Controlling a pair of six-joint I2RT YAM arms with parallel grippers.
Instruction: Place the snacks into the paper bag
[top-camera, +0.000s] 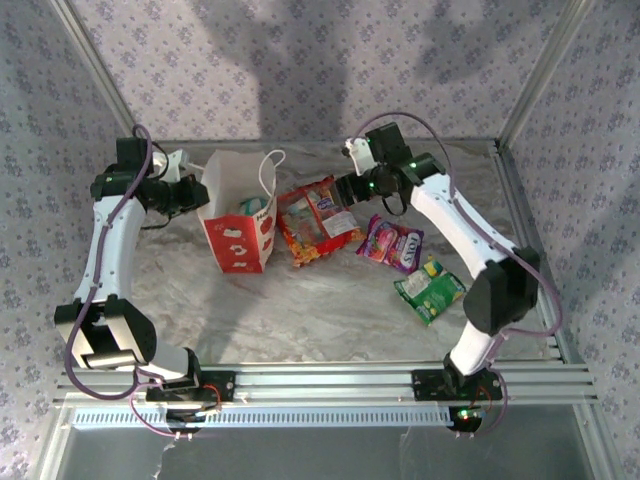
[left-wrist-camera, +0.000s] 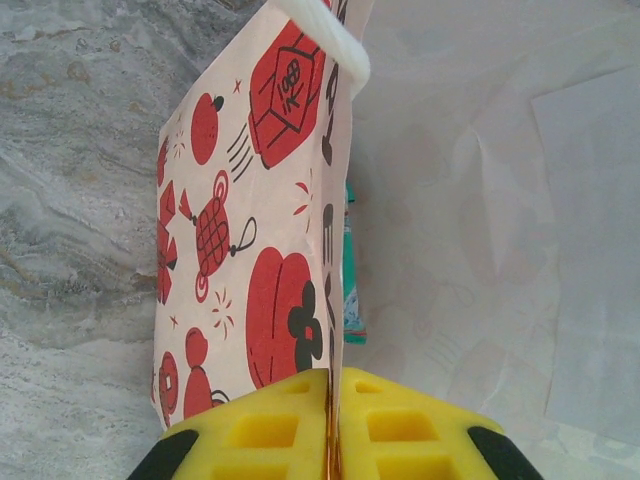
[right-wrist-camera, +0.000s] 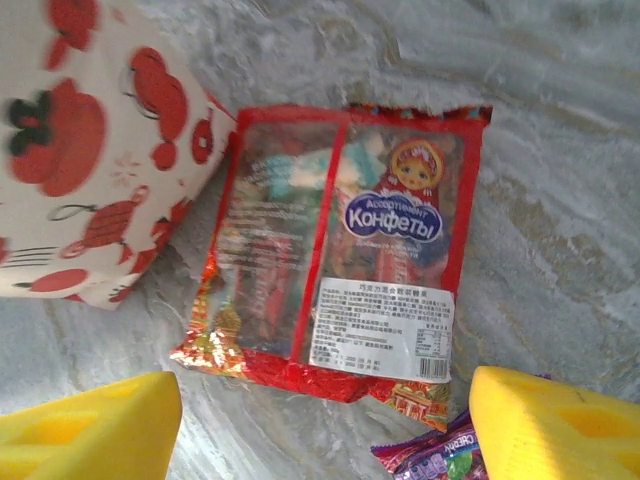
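The white and red paper bag (top-camera: 238, 232) stands open at the left of the table. My left gripper (top-camera: 196, 194) is shut on its left wall near the rim, and the wall (left-wrist-camera: 250, 250) runs between the yellow pads (left-wrist-camera: 270, 425). A teal packet (left-wrist-camera: 352, 290) stands inside the bag (top-camera: 255, 205). Right of the bag lies the large red packet (right-wrist-camera: 345, 250). My right gripper (right-wrist-camera: 325, 440) hovers open over the red packet. The purple-pink packet (top-camera: 392, 243) and the green packet (top-camera: 430, 290) lie farther right.
Grey marbled table top (top-camera: 300, 310) with open room in front of the bag and packets. Aluminium frame posts (top-camera: 525, 90) and patterned walls enclose the back and sides. A rail (top-camera: 330, 380) crosses the near edge by the arm bases.
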